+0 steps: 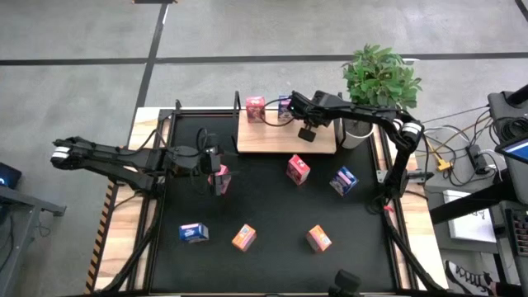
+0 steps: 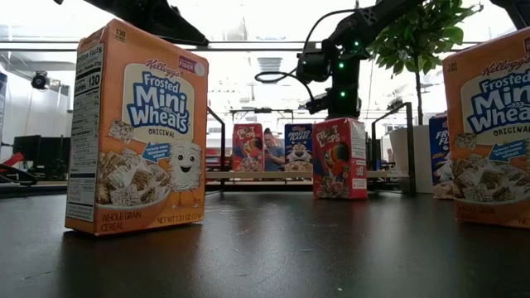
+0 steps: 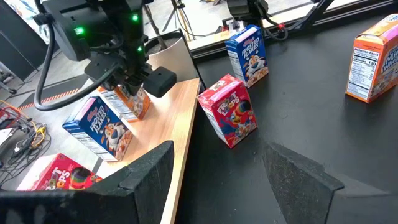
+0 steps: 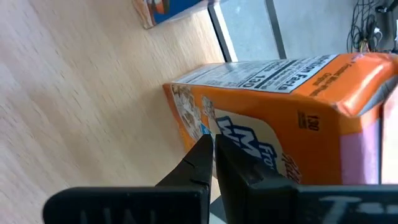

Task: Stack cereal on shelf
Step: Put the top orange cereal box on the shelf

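Observation:
The shelf (image 1: 272, 142) is a light-wood board at the table's far edge. A red cereal box (image 1: 255, 108) and a blue one (image 1: 285, 106) stand on it. My right gripper (image 4: 213, 146) points down over the board's right part, its fingers nearly together beside an orange cereal box (image 3: 135, 102) standing on the wood; the arm hides this box in the high view. My left gripper (image 1: 216, 169) is open at the table's left middle, directly over a red box (image 1: 222, 181). I cannot tell whether it touches it. My right gripper comes from above, pointing down, with its shut fingers (image 4: 202, 158) lying along the printed front face (image 4: 249, 146) of the orange box, tips near the face's lower part. The box stands on its bottom end on the board (image 4: 74, 93). Nothing sits between the fingers.
On the black table stand a red box (image 1: 298, 169), a blue box (image 1: 343, 180), another blue box (image 1: 194, 233) and two orange boxes (image 1: 243, 238) (image 1: 318, 238) near the front. A potted plant (image 1: 379, 74) stands right of the shelf.

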Controlling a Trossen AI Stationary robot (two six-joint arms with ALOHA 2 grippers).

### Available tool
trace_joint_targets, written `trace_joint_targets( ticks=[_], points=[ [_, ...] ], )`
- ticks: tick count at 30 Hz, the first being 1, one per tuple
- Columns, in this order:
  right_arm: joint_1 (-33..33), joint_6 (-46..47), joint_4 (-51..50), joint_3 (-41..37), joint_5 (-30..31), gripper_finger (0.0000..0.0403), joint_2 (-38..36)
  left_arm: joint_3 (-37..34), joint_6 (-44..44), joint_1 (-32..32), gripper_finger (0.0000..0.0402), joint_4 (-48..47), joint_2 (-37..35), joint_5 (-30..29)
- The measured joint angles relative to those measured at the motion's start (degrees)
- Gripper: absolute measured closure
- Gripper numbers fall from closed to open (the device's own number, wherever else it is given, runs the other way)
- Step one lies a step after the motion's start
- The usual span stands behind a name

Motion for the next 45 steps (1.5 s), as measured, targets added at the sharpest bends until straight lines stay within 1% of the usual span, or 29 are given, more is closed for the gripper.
trace_joint_targets(
  ticks=[5,11,14,26,45],
  points=[
    [0.64,0.01,-1.68,0.0,-0.05,0.0394,-0.71,0.02,0.0,0.0,0.0171,0.02,0.0,0.0],
    [3.75,-0.39,-3.09,-0.08,-0.12,0.0394,-4.49,0.02,-2.04,0.0,0.0171,0.03,0.0,0.02],
    [3.91,-0.25,-3.27,-0.09,-0.11,0.0394,-5.31,0.02,-2.94,0.0,0.0171,0.16,0.0,0.02],
    [-0.75,-2.47,-2.33,-3.22,1.01,0.0394,-4.92,0.04,-4.95,0.0,0.0171,-0.53,0.02,0.02],
    [-1.32,-2.95,-1.12,-3.39,1.43,0.0394,-4.94,0.04,-4.4,0.0,0.0171,-0.43,0.02,0.02]
  ],
)
